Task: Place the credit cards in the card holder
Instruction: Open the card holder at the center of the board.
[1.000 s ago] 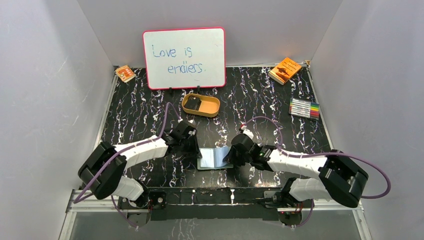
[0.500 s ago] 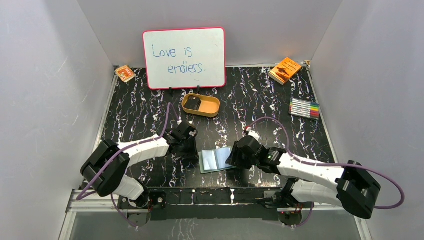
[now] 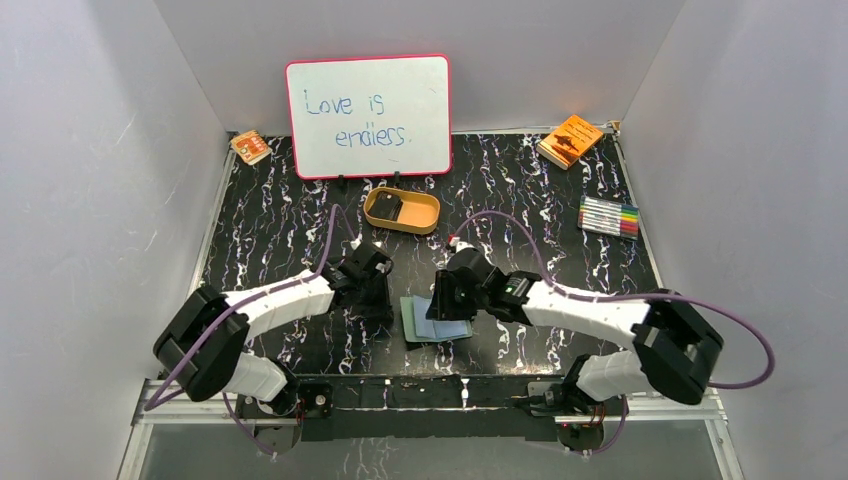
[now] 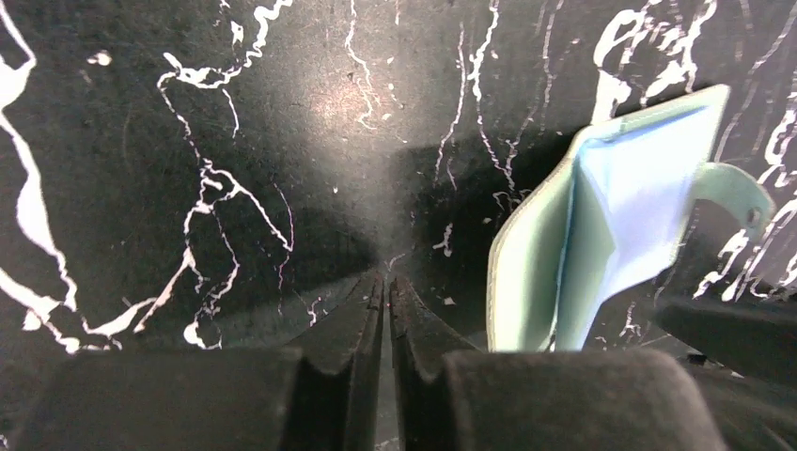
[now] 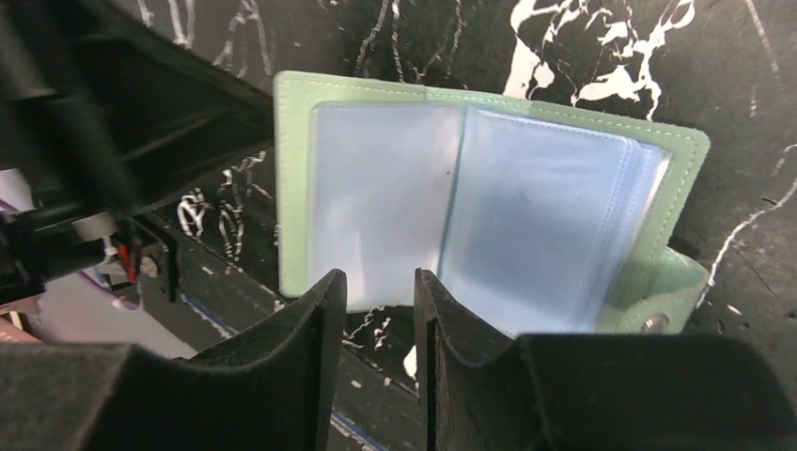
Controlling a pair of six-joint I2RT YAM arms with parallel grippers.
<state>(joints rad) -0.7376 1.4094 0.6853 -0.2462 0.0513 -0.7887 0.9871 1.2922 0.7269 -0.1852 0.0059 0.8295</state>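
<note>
Low in the middle, the card holder lies open, likely soft and light, between my shut left gripper and empty part-open right gripper; I'd pinch its green edge.

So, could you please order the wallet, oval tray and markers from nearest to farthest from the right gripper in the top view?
1. Wallet, right beneath the right gripper.
2. Oval tray, farther back, middle.
3. Markers, back right.

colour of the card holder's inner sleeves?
Pale bluish clear plastic sleeves, best seen in the right wrist view.
</note>
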